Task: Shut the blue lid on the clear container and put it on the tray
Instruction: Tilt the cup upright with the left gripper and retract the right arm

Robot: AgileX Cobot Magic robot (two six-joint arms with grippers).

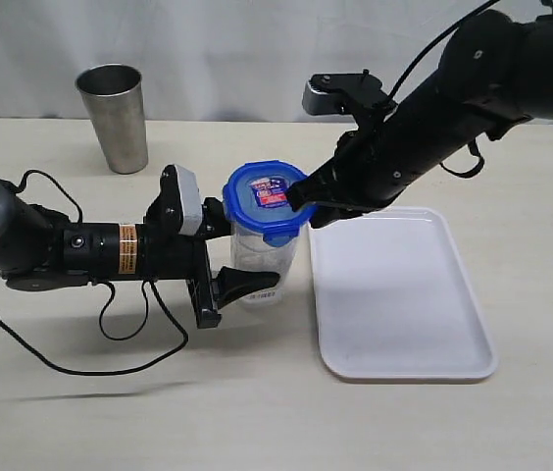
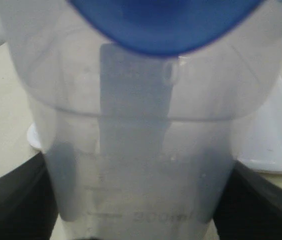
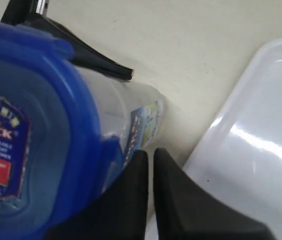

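The blue lid (image 1: 269, 199) sits on the clear container (image 1: 262, 260), mid-bench (image 1: 61, 412), just beside the tray (image 1: 404, 294). The left fingers (image 1: 245, 283) clasp the container low, steadying it. The right fingers (image 1: 301, 193), pinched together and empty, touch a lid flap, probably to snap it. One of each, plus one steel cup (image 1: 115, 116) near the far edge.

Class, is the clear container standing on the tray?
No, the clear container stands beside the tray, outside its rim.
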